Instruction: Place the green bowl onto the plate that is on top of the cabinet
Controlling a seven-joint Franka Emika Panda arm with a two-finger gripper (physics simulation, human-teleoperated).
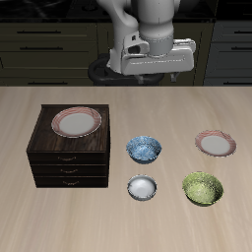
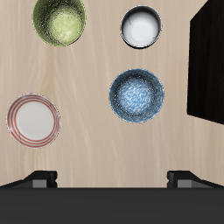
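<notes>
The green bowl (image 1: pixel 203 188) (image 2: pixel 59 20) sits on the table near the front edge, mottled yellow-green, with nothing touching it. A pink-rimmed plate (image 1: pixel 77 122) lies on top of the dark-brown cabinet (image 1: pixel 68 162), whose dark side (image 2: pixel 210 66) shows in the wrist view. My gripper (image 1: pixel 150 74) hangs high above the back of the table, well away from the bowl. Its fingertips (image 2: pixel 40 178) stand wide apart with nothing between them.
A blue patterned bowl (image 1: pixel 144 150) (image 2: pixel 136 94) stands beside the cabinet. A small white bowl (image 1: pixel 143 187) (image 2: pixel 141 26) sits nearer the front edge. A second pink-rimmed plate (image 1: pixel 215 144) (image 2: pixel 34 121) lies on the table behind the green bowl.
</notes>
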